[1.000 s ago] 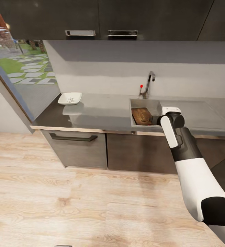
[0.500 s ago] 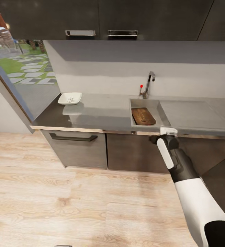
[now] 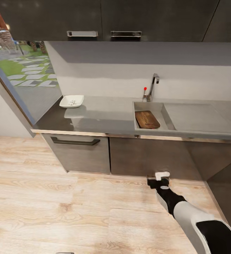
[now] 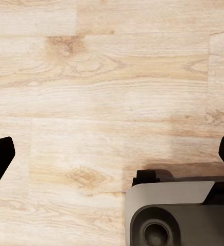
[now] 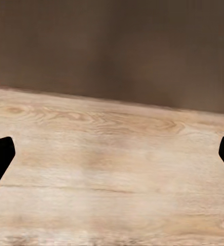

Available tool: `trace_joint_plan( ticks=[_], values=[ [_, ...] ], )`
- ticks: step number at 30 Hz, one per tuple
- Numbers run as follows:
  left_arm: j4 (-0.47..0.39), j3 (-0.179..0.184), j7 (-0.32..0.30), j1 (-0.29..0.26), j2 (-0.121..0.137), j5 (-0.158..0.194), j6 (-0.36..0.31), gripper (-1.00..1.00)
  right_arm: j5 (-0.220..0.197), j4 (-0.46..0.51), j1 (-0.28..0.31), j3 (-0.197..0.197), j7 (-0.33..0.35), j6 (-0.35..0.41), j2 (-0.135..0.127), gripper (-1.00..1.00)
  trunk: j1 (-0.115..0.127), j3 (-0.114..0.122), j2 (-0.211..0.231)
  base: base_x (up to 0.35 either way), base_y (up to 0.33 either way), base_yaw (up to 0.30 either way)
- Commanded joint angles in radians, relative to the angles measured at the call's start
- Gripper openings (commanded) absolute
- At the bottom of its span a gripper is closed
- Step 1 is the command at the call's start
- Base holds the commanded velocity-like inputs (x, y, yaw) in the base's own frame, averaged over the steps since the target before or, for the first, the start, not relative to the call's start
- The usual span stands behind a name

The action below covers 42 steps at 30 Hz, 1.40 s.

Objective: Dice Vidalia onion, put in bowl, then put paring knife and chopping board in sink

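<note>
The right hand [image 3: 157,180], spread wide and empty, had dropped from the sink [image 3: 164,116] to floor level. The chopping board [image 3: 147,119] lay in the basin; the bowl [image 3: 71,101] with dice sat on the bench [image 3: 101,118]. The task looked finished.

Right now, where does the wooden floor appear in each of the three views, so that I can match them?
Head view: the wooden floor spans the lower half, in front of the cabinet fronts.
Left wrist view: the floor covers nearly the whole picture.
Right wrist view: the floor runs up to a dark cabinet front.
Shared landmark: the line where floor meets cabinet, in the head and right wrist views.
</note>
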<state>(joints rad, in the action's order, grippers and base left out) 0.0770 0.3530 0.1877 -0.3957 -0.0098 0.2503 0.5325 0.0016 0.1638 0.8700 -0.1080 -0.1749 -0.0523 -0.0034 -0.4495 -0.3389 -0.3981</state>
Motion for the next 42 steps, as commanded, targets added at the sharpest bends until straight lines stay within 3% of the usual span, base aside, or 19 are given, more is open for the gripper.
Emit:
trace_joint_plan(
  ticks=[1,2,7,9,11,15,20,42],
  values=[
    [0.004,0.008,0.003,-0.002,-0.001,0.006,0.006,1.00,0.003,-0.058,-0.001,-0.009,0.007,-0.068,0.002,1.00,-0.001,-0.001,-0.002,0.000,0.000,0.000],
    [0.004,0.008,0.003,-0.002,-0.001,0.006,0.006,1.00,0.006,-0.102,-0.028,-0.009,0.031,-0.159,0.003,1.00,-0.001,-0.001,-0.002,0.000,0.000,0.000],
    [0.004,0.009,0.002,-0.002,-0.001,0.006,0.006,1.00,0.010,-0.141,-0.221,-0.008,0.094,-0.418,-0.001,1.00,-0.001,-0.001,-0.002,0.000,0.000,0.000],
    [0.004,0.008,0.001,-0.002,0.000,0.006,0.006,1.00,0.012,-0.146,-0.330,-0.008,0.101,-0.621,-0.003,1.00,-0.001,-0.001,-0.002,0.000,0.000,0.000],
    [0.004,0.009,0.001,-0.002,0.001,0.006,0.006,1.00,0.013,-0.147,-0.426,-0.008,0.102,-0.777,-0.005,1.00,-0.001,-0.001,-0.002,0.000,0.000,0.000],
    [0.004,0.008,0.001,-0.002,0.003,0.006,0.007,1.00,0.014,-0.148,-0.506,-0.007,0.103,-0.930,-0.012,1.00,-0.001,-0.001,-0.002,0.000,0.000,0.000],
    [0.004,0.008,0.001,-0.002,0.004,0.006,0.011,1.00,0.013,-0.148,-0.528,-0.008,0.100,-0.975,-0.022,1.00,-0.001,-0.001,-0.002,0.000,0.000,0.000],
    [0.004,0.008,0.001,-0.002,0.004,0.006,0.017,1.00,0.012,-0.147,-0.530,-0.007,0.098,-0.978,-0.023,1.00,-0.001,-0.001,-0.002,0.000,0.000,0.000]
  ],
)
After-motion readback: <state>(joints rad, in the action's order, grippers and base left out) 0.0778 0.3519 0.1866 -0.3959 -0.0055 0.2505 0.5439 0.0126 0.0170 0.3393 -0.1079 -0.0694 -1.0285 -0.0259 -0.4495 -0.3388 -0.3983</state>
